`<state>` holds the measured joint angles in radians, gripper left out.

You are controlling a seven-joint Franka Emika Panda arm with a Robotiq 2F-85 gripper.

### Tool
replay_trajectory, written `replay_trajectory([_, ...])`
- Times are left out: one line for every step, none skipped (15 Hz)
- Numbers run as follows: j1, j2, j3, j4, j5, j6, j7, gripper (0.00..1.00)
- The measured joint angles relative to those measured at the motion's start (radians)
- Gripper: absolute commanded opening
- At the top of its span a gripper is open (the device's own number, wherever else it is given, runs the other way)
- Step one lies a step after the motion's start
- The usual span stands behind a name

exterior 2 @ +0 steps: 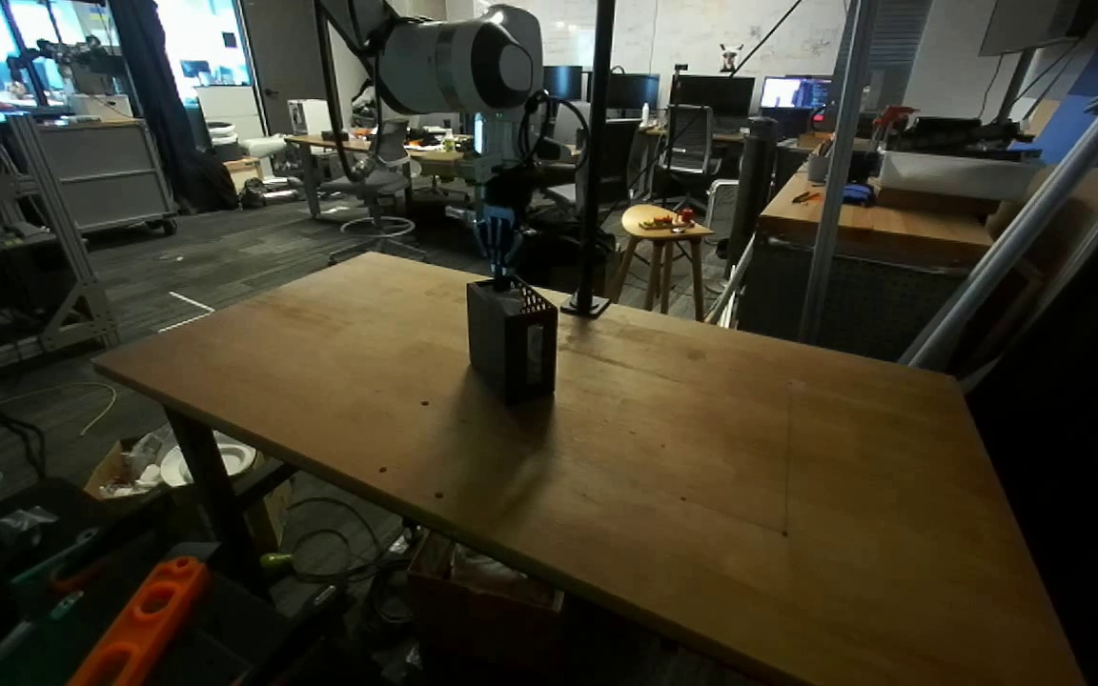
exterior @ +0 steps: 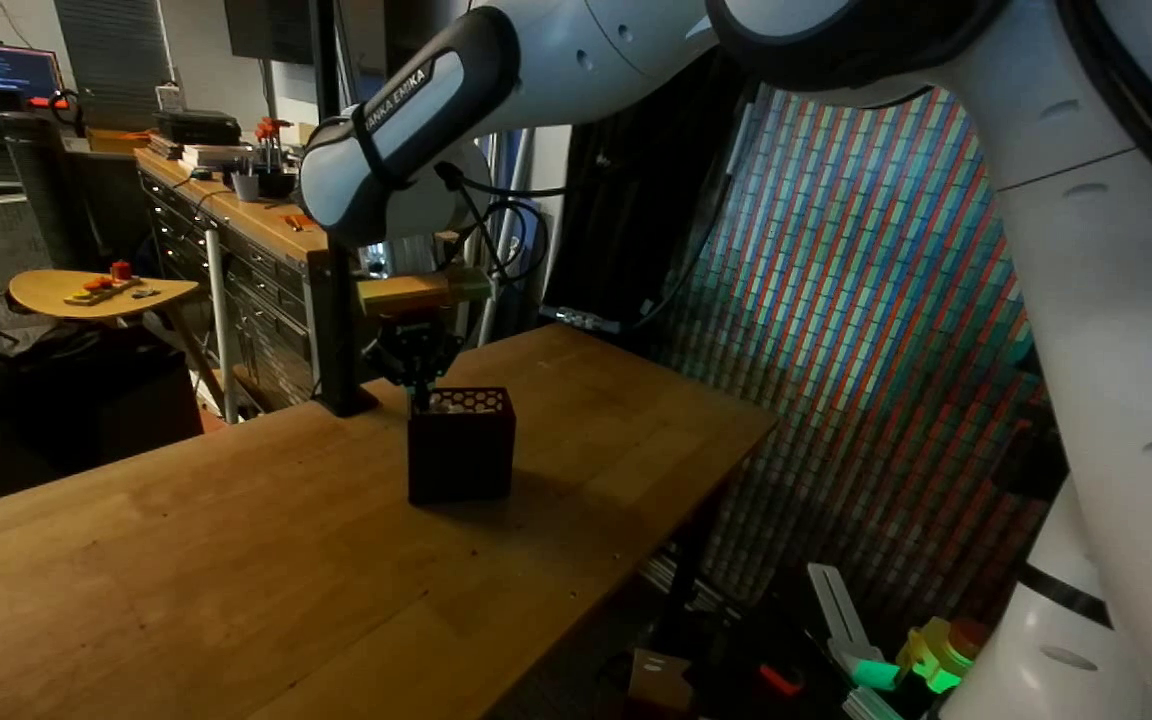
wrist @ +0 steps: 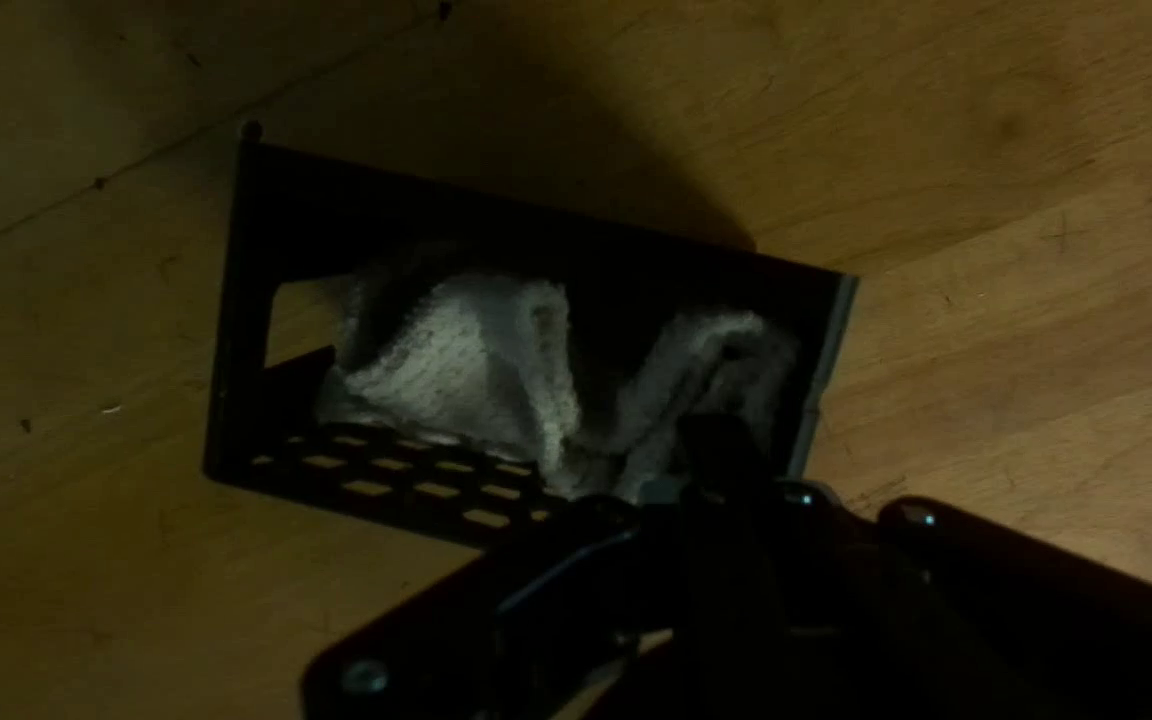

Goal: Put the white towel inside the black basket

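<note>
And there's the black basket (exterior: 461, 455), a boxy, straight-walled thing with a side pierced in honeycomb holes, upright on the wooden table (exterior: 186, 580), the white towel (wrist: 446, 365) down inside it, fuzzy and rumpled into soft ridges. Overhead the arm (exterior: 576, 70), smooth pale shells banded in black, extends across, the gripper (exterior: 422, 394) pointing straight down, fingertips at the basket's mouth, jaws closed together; whether they pinch any cloth, I can't tell.
</note>
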<state>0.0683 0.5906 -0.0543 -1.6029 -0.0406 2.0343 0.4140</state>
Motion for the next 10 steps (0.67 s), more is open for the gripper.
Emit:
replay_trajectory([-0.001,0.006,0.0,0.0,0.006,0.003,0.0,0.0])
replay_trajectory([-0.002,0.012,-0.001,0.0,0.01,0.008,0.0,0.0])
replay_trajectory([-0.003,0.012,-0.001,0.001,0.013,0.01,0.0,0.0])
replay_trajectory([-0.004,0.012,-0.001,0.0,0.016,0.012,0.0,0.0])
replay_trajectory([-0.005,0.012,-0.002,0.0,0.018,0.013,0.0,0.0])
replay_trajectory([-0.006,0.013,-0.003,-0.002,0.021,0.015,0.0,0.0])
replay_trajectory([-0.009,0.015,-0.004,-0.005,0.025,0.019,0.0,0.0])
replay_trajectory([-0.014,0.02,-0.004,-0.012,0.03,0.028,0.0,0.0])
replay_trajectory([-0.019,0.028,-0.004,-0.021,0.038,0.041,0.0,0.0])
replay_trajectory([-0.025,0.027,-0.004,-0.023,0.051,0.05,-0.001,0.0])
